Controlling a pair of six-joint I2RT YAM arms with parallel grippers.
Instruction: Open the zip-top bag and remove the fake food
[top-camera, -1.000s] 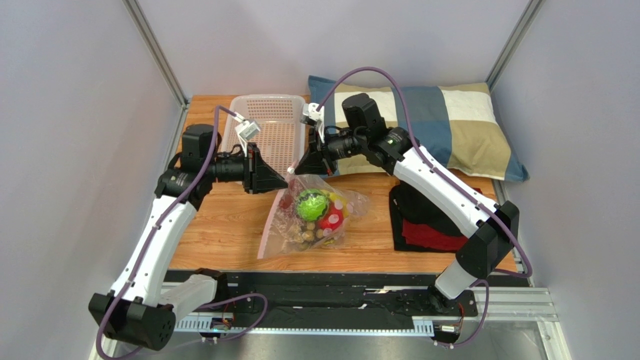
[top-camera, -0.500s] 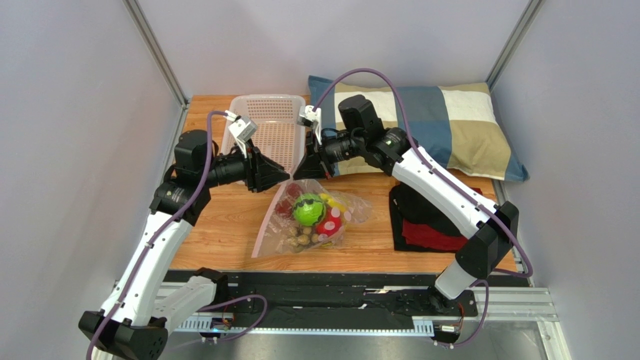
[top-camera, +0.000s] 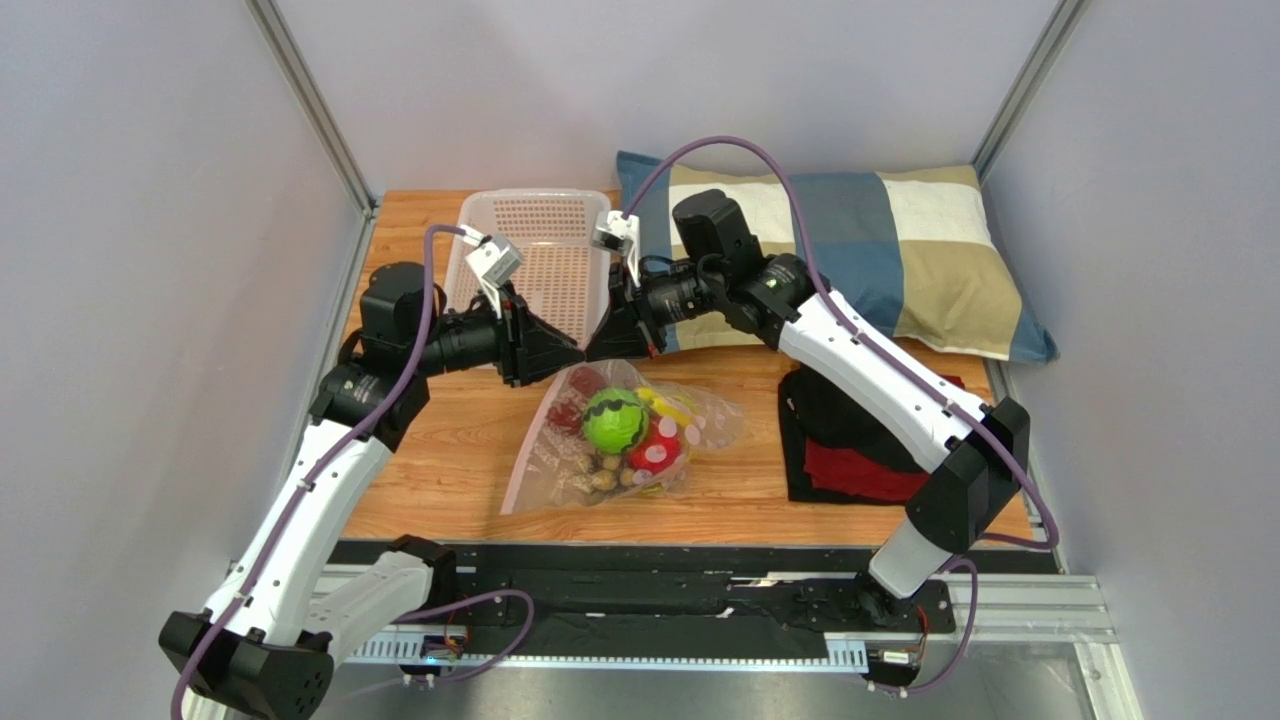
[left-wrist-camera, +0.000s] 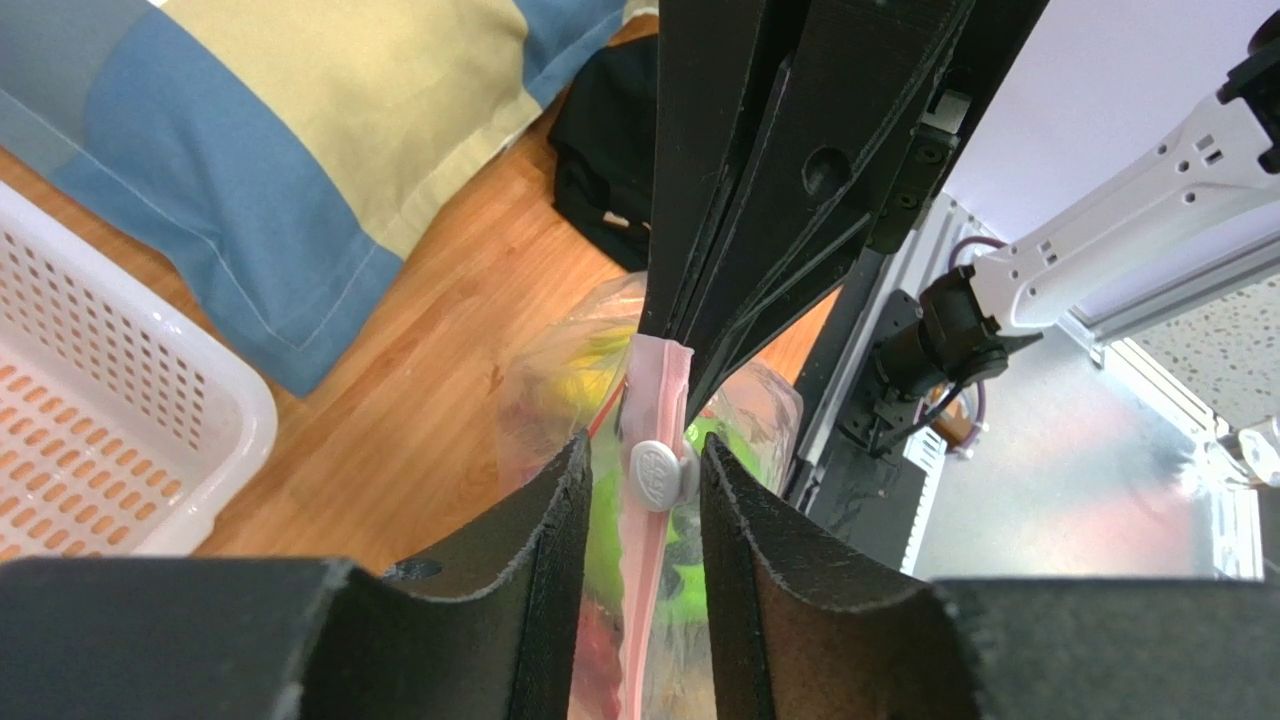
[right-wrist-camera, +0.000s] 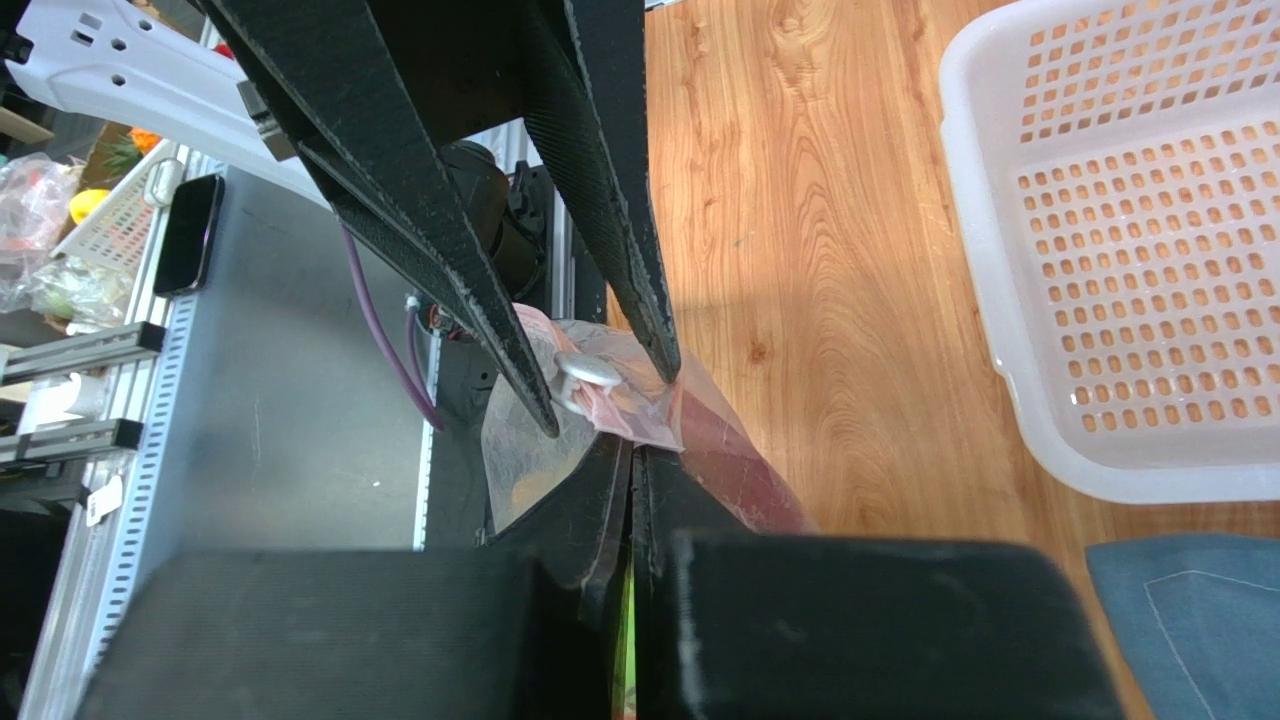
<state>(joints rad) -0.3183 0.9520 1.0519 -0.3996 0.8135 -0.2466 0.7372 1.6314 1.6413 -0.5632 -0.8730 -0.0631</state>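
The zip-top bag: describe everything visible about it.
The zip-top bag is clear crinkly plastic, holding fake food, its lower part on the table. Its pink zip strip is held up; the right gripper pinches it, and the left gripper straddles the white slider, jaws apart.
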